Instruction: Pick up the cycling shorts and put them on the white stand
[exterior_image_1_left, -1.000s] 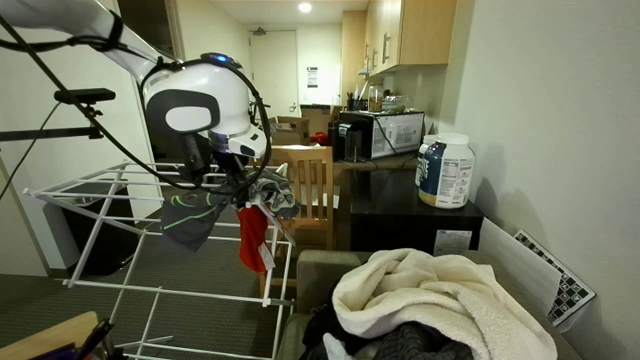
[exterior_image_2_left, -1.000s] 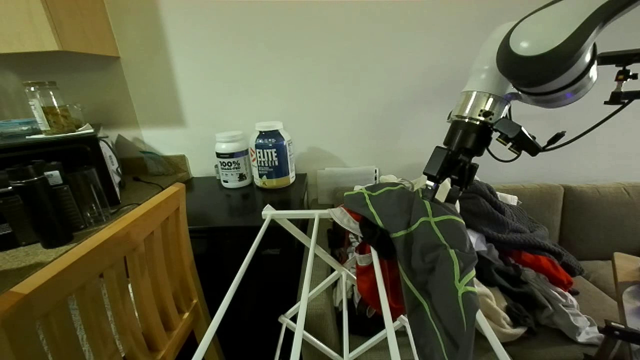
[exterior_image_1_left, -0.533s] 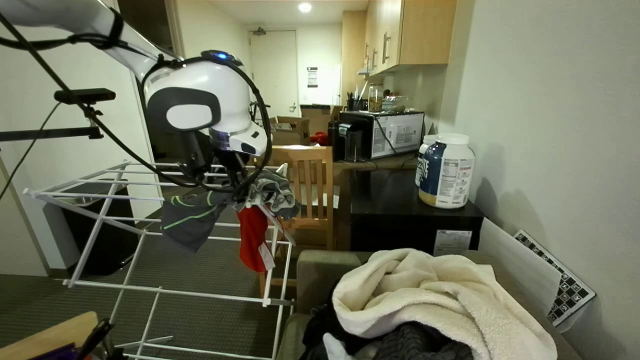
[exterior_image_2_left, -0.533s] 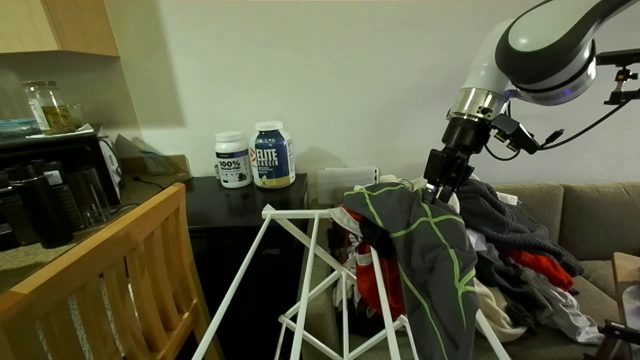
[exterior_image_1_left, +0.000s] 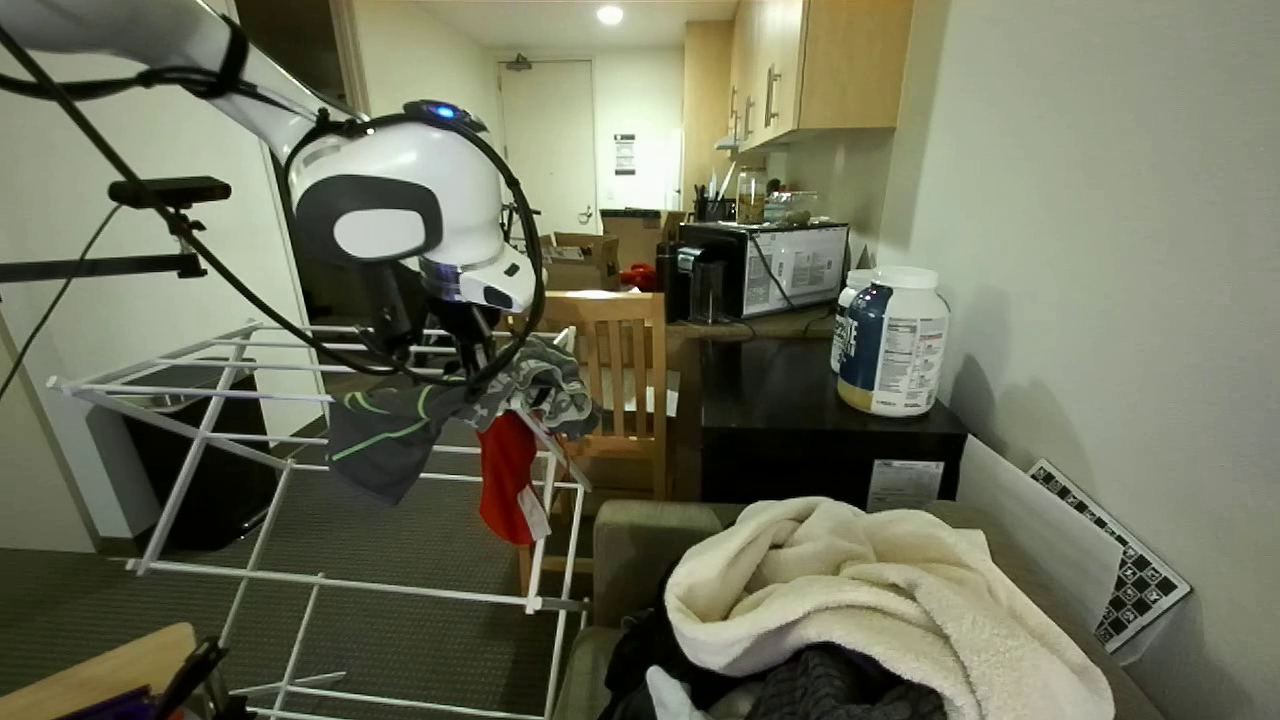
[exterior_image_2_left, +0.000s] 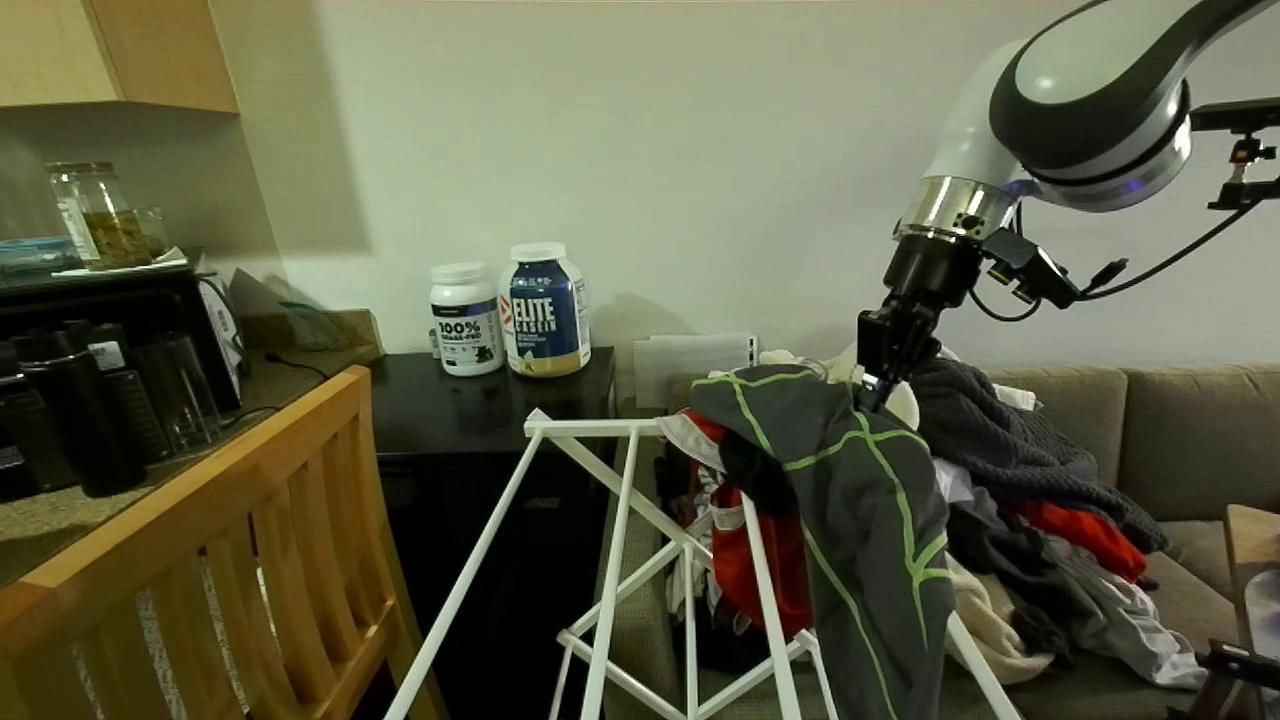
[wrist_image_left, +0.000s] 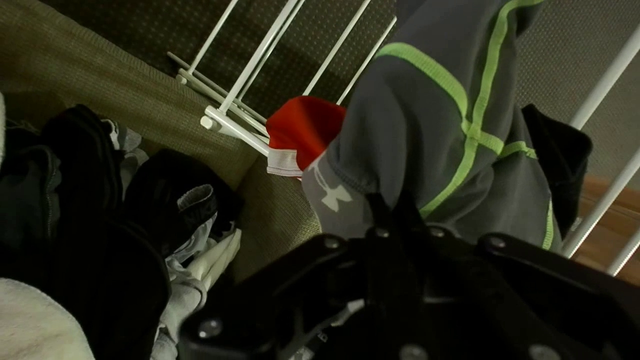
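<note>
- Closing is what has just changed: the gripper (wrist_image_left: 393, 201) has its jaws clenched together, grasping what looks like a pinch of the cycling shorts (exterior_image_2_left: 870, 520), just beside their pale logo (wrist_image_left: 336, 198).
- For the task, I read this as a fresh hold, perhaps to adjust the drape: the cycling shorts already lie over the white stand (exterior_image_2_left: 590, 428), whose rails run beneath the jaws and out to both sides of them. Placing looks nearly done.
- The cycling shorts spread out around the jaws' tips, and one long grey part with green seams hangs well below them.
- One second ago the jaws stood clearly parted over the cloth; half a second ago the gap was narrower; now none shows in an exterior view.
- The grey cloth has shifted slightly toward the jaws in both exterior views, while the jaws' own place has hardly changed.
- The red garment (exterior_image_1_left: 510, 480), hanging below the jaws, looks as it did.
- Raising the jaws without letting go could, I judge, drag the cycling shorts off the rails.
</note>
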